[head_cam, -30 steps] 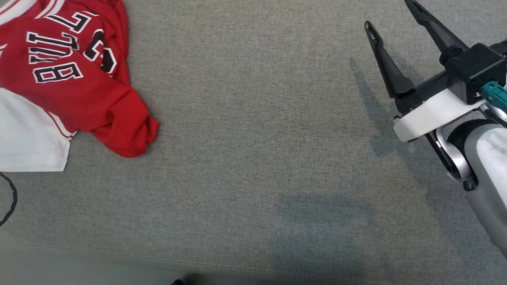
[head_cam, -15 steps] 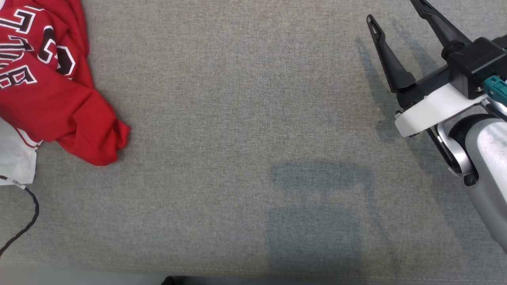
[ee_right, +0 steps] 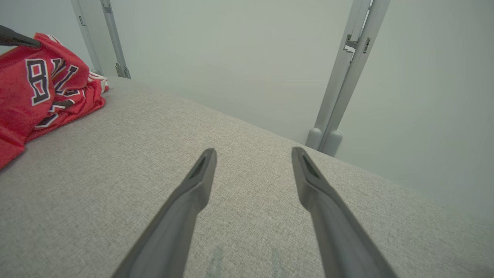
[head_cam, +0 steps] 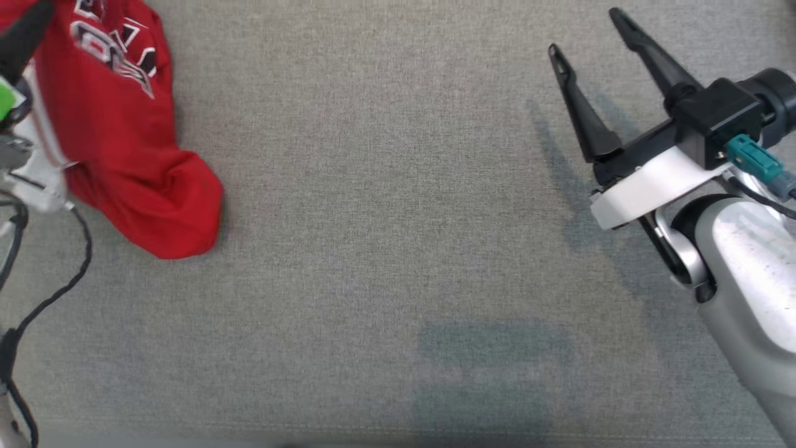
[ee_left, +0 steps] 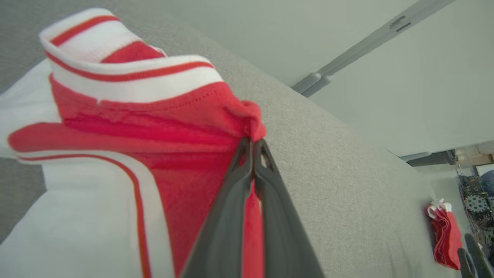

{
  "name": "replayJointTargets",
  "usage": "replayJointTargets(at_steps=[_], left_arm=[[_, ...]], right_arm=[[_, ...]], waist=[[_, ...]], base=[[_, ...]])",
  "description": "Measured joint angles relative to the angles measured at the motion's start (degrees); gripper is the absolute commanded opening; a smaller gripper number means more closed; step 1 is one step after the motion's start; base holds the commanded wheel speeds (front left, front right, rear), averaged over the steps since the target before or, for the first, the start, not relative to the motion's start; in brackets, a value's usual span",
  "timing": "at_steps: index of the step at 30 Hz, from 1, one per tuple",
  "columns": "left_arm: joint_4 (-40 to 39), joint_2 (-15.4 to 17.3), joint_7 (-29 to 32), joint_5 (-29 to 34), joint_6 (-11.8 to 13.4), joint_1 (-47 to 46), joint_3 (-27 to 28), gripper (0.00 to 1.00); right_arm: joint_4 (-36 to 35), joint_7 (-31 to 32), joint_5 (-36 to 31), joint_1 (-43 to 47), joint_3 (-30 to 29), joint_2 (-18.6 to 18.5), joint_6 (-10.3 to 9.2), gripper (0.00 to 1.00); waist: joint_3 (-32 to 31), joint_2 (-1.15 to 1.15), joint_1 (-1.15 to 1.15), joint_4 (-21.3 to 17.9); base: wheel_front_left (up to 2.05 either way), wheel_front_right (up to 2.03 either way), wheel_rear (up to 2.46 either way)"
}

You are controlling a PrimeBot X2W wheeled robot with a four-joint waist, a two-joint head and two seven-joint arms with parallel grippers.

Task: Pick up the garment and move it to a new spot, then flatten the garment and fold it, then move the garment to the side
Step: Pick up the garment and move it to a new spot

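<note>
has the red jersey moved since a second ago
Yes. The red jersey, pinched in the shut left tool, has been bunched up on the grey cushion where it lay flat. The view shifted too, so sideways travel is unclear.

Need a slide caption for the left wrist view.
Left gripper shut on a bunched fold of the red-and-white garment, grey surface behind.

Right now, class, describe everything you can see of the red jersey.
The red jersey is soft knit cloth, red with white side panels, red-and-white striped banding and black, white-edged lettering. It is bunched and creased, not flat, at the left of the grey upholstered surface, with its lower fold resting on that surface. The left gripper is shut on a pinch of red fabric beside the striped band, holding that part raised.
</note>
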Motion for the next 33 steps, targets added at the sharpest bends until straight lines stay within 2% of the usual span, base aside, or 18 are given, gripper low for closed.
replayJointTargets(at_steps=[5,16,22,27,29,31,33], left_arm=[[-4.22,-1.26,3.38,-0.31,-2.53,-0.54,-4.46,0.0],[-15.16,-5.2,13.48,-1.05,-3.03,-0.64,-15.74,0.0],[-20.89,-11.04,18.6,-7.91,-2.92,-1.25,-18.75,0.0],[-26.5,-15.27,21.69,-13.58,-1.02,-3.43,-19.58,0.0],[-28.54,-17.0,22.31,-16.17,0.49,-4.31,-19.45,0.0],[-29.98,-17.44,23.15,-18.81,2.24,-5.56,-19.06,0.0],[-29.85,-16.82,23.08,-18.71,4.2,-6.91,-17.71,0.0]], right_arm=[[1.33,-1.93,1.26,0.85,1.24,2.55,0.02,1.0],[5.53,-6.24,3.5,3.72,2.91,7.94,-0.05,1.0],[7.46,-8.56,4.88,4.81,2.98,9.8,-0.48,1.0],[9.22,-9.56,5.09,6.2,2.7,9.94,-0.52,1.0],[9.76,-9.98,5.45,6.88,2.31,9.94,-0.58,1.0],[10.32,-10.01,5.47,7.31,2.0,9.88,-0.64,1.0],[10.72,-10.36,5.55,8.01,1.74,9.85,-0.65,1.0]], waist=[[-2.25,0.0,0.0,-1.06],[-6.31,0.0,0.0,-7.69],[-8.25,0.0,0.0,-12.06],[-9.96,0.0,0.0,-15.69],[-10.74,0.0,0.0,-16.97],[-11.68,0.0,0.0,-18.06],[-12.75,0.0,0.0,-18.95]], base=[[0.0,0.0,0.0],[0.0,0.0,0.0],[0.0,0.0,0.0],[0.0,0.0,0.0],[0.0,0.0,0.0],[0.0,0.0,0.0],[0.0,0.0,0.0]])
